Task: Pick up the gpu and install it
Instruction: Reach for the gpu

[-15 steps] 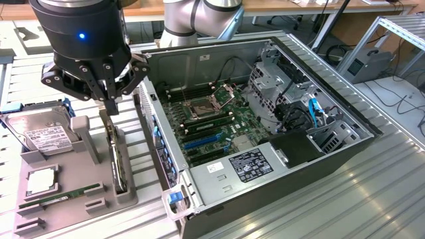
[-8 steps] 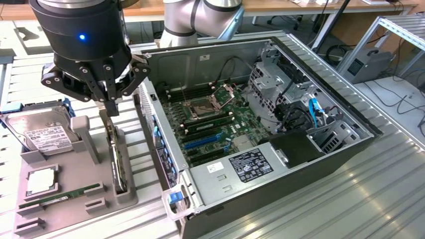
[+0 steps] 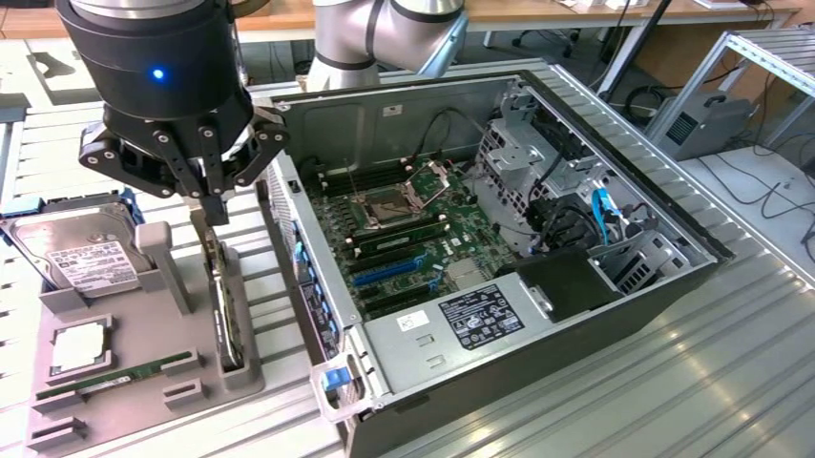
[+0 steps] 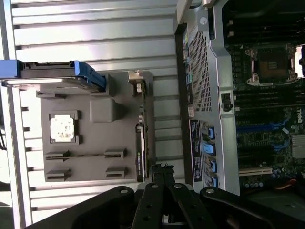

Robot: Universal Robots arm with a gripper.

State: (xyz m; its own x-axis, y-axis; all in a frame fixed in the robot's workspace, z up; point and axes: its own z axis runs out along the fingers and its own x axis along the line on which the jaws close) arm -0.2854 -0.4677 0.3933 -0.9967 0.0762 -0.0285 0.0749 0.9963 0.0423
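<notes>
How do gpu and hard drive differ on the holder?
Pose: the slim black gpu card stands on edge in a slot; the silver hard drive with white label leans, broad face showing. Look: gpu dark, drive pale, blue-framed. The shut claw hangs by the gpu, away from the drive. Both sit on the grey plastic holder.

The exterior view looks down at a slant from high above the bench (image 3: 713, 382). It faces the open case (image 3: 382, 124), with the tray (image 3: 128, 382) on the exterior view's left. The claw (image 3: 214, 215) hangs big and near this camera. The wrist view looks straight down from just behind the claw, well above the tray. Both views share the tray and the case side with its board (image 3: 421, 239).
</notes>
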